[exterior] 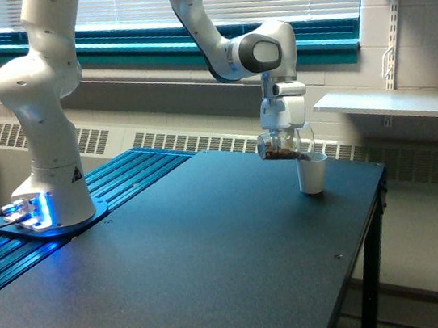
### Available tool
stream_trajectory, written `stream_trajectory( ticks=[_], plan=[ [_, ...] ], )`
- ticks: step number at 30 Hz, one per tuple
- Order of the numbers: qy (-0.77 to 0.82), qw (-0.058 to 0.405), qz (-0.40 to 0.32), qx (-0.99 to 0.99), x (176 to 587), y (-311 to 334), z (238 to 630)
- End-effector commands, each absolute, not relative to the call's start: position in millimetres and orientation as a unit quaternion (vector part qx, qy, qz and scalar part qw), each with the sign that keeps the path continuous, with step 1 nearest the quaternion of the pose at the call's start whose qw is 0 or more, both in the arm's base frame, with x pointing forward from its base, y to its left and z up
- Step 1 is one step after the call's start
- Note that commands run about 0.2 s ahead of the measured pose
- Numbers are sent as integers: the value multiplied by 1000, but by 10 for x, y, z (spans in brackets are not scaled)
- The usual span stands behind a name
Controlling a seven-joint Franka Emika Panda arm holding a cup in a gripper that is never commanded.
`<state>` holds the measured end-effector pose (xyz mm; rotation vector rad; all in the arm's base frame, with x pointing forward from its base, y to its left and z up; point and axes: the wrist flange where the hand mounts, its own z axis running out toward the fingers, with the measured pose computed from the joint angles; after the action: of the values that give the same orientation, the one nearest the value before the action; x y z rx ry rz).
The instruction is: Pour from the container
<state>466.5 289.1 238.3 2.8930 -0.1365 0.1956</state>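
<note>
The container (282, 145), a small clear cup with brown granular bits inside, hangs tipped on its side with its mouth toward the exterior view's right. My gripper (284, 132) is shut on it from the side. Just below and to the right of its mouth stands a white paper cup (312, 173) on the dark table (178, 276). The brown bits lie along the container's lower wall, close to the white cup's rim. Whether any bits are falling is too small to tell.
The arm's white base (52, 195) stands on a blue ribbed platform at the exterior view's left. The table's right edge (373, 216) runs close beside the white cup. A white wall shelf (394, 103) sticks out behind, to the right.
</note>
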Motion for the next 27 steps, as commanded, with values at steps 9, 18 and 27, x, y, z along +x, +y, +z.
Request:
stream_trajectory(
  ticks=[9,18,27],
  plan=[
    [-31,132,71,988,4703,2912,2433],
    [-24,136,68,988,4685,2934,2423],
    [-18,141,65,988,4664,2949,2402]
  ],
)
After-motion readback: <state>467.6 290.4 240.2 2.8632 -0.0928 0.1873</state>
